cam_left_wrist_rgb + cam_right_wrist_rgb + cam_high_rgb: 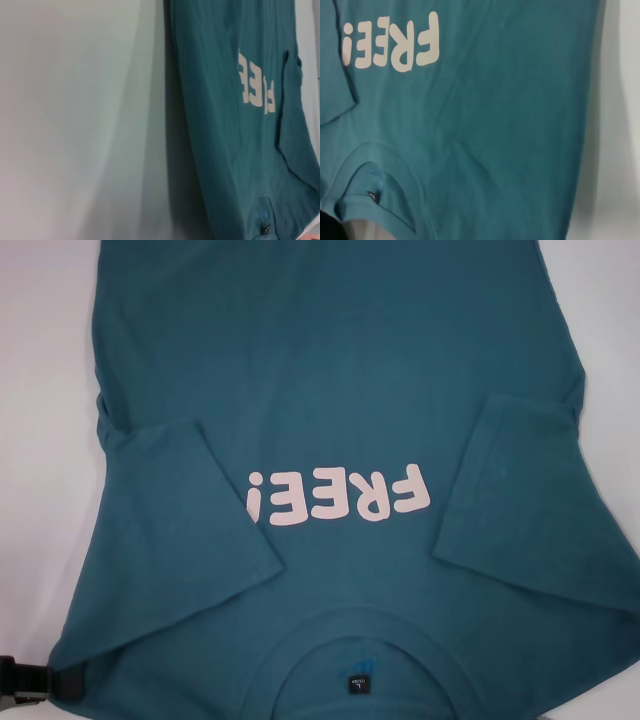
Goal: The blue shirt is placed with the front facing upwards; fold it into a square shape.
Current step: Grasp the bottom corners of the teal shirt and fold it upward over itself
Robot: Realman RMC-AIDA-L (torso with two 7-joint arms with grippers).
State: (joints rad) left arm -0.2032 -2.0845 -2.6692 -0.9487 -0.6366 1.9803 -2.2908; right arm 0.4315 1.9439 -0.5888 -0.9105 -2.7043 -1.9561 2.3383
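Your blue shirt point(330, 370) is lying face-up with both sleeves tucked inward, squaring its outline. Left gripper point(25, 680) is peeking near the shoulder; it's gripping the shirt.

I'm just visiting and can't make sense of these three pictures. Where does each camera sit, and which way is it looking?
Head view: from the robot's head, looking down on the blue shirt, collar nearest; a dark piece of the robot shows at the lower left corner.
Left wrist view: from the left arm, looking across the white table to the shirt's edge; no fingers show.
Right wrist view: from the right arm, close over the shirt's chest and collar; no fingers show.
All three share the FREE lettering.
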